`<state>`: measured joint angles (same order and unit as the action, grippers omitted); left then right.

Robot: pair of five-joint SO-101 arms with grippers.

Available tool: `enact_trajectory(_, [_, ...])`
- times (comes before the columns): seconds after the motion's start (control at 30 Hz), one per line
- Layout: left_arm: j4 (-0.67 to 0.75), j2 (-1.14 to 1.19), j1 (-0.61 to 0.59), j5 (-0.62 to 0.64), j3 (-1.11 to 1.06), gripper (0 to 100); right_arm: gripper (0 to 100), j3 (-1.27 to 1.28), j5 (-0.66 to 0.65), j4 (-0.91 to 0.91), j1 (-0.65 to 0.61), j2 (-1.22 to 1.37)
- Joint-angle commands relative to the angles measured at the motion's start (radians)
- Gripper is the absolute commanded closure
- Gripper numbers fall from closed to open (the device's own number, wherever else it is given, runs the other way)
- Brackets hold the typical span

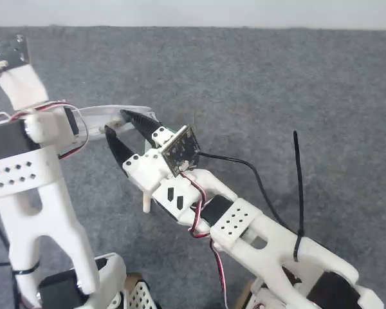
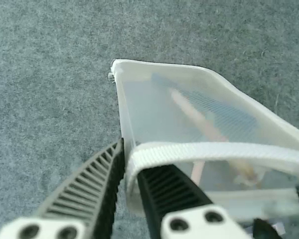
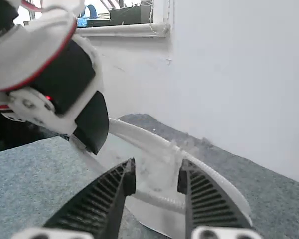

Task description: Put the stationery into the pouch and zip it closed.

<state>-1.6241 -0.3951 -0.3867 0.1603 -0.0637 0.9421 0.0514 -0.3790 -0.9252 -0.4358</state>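
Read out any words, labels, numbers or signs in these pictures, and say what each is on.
None can be read.
The pouch shows no print on its mesh side or zip band.
The circuit board on the right arm's wrist may carry marks, but they are too small to read.

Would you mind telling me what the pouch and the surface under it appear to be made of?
The pouch looks like translucent, faintly meshed plastic, as the stationery shows through; its rim band seems white woven tape. The surface looks like grey matte carpet or felt, given its fuzzy, flecked texture.
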Motion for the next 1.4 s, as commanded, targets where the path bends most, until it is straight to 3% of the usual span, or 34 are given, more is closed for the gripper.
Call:
enact_trajectory(0.0, [0.052, -0.046, 0.005, 0.014, -0.012, 99, 86.4, -0.011, -0.017, 0.015, -0.008, -0.015])
enact_trajectory(0.2, [0.054, -0.046, 0.000, 0.014, -0.012, 99, 86.4, -0.005, -0.018, 0.048, -0.007, -0.077])
enact_trajectory(0.43, [0.055, -0.048, -0.006, 0.014, -0.010, 99, 86.3, -0.009, -0.015, 0.325, -0.007, -0.285])
enact_trajectory(0.73, [0.055, -0.160, -0.117, 0.063, -0.012, 99, 86.1, -0.026, -0.017, 0.545, -0.010, -0.387])
enact_trajectory(1.0, [0.126, -0.229, -0.180, 0.064, -0.091, 99, 86.4, -0.167, -0.012, 0.745, -0.012, -0.231])
enact_trajectory(1.37, [0.149, -0.229, -0.279, 0.092, -0.108, 99, 86.1, -0.505, 0.158, 1.027, -0.007, 0.156])
